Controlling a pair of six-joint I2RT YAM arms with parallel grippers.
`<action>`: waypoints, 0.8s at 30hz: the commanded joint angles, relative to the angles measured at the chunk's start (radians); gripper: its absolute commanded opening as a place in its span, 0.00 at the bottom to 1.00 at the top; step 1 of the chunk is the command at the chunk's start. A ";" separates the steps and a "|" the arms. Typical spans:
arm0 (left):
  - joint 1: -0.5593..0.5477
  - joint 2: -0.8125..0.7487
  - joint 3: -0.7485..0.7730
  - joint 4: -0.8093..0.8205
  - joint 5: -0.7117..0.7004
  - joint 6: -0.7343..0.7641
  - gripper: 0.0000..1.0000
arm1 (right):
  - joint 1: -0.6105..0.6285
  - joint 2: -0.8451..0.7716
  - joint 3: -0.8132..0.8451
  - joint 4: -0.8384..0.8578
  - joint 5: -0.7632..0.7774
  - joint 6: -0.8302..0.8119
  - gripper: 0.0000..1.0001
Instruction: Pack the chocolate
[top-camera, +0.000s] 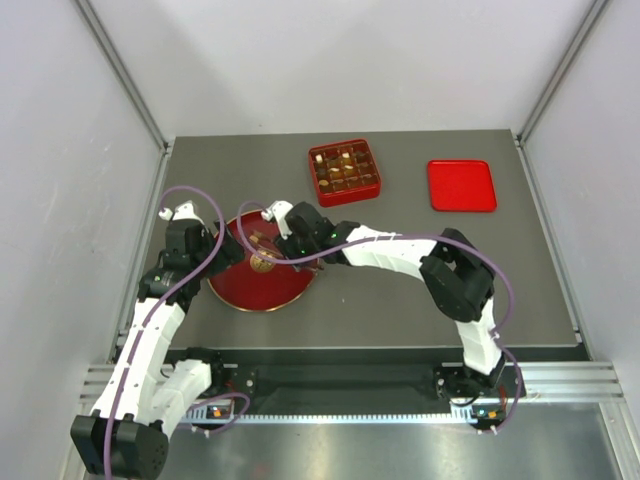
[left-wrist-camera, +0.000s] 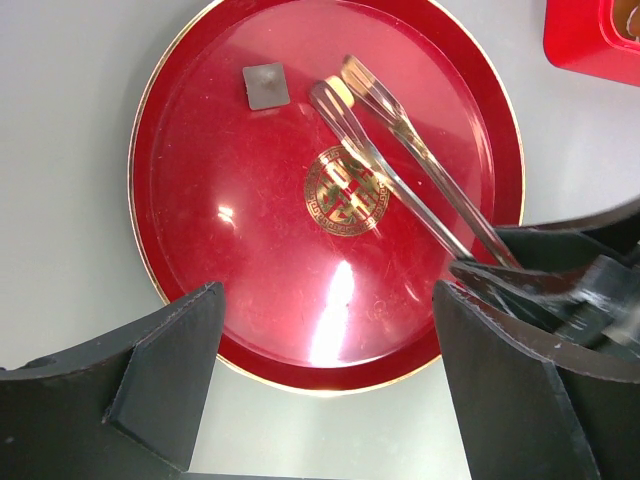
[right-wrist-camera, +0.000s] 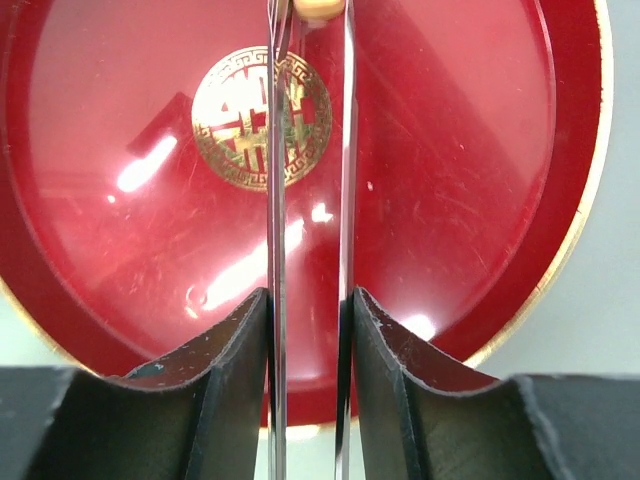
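Observation:
A round red plate (left-wrist-camera: 200, 230) with a gold emblem lies on the table at the left (top-camera: 240, 290). One flat dark brown square chocolate (left-wrist-camera: 265, 85) lies on its far side. My right gripper (right-wrist-camera: 310, 300) is shut on metal tongs (right-wrist-camera: 276, 200), which reach over the plate (left-wrist-camera: 400, 160). The tong tips hold a tan chocolate piece (right-wrist-camera: 318, 8) just above the plate. My left gripper (left-wrist-camera: 330, 400) is open and empty, over the plate's left rim. In the top view the right gripper (top-camera: 300, 238) is over the plate and the left gripper (top-camera: 215, 250) is at its left edge.
A square red box (top-camera: 345, 170) with compartments, most holding chocolates, stands at the back centre; its corner shows in the left wrist view (left-wrist-camera: 590, 40). Its flat red lid (top-camera: 461, 185) lies to the right. Walls enclose the grey table (top-camera: 400, 300).

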 joint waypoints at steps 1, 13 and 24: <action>-0.002 -0.018 0.015 0.013 -0.008 -0.007 0.89 | -0.023 -0.136 -0.013 0.026 -0.022 0.025 0.35; -0.002 -0.020 0.015 0.013 -0.011 -0.007 0.89 | -0.206 -0.291 -0.085 0.057 -0.114 0.060 0.34; -0.002 -0.017 0.015 0.011 -0.012 -0.007 0.89 | -0.416 -0.257 -0.042 0.009 -0.018 0.045 0.34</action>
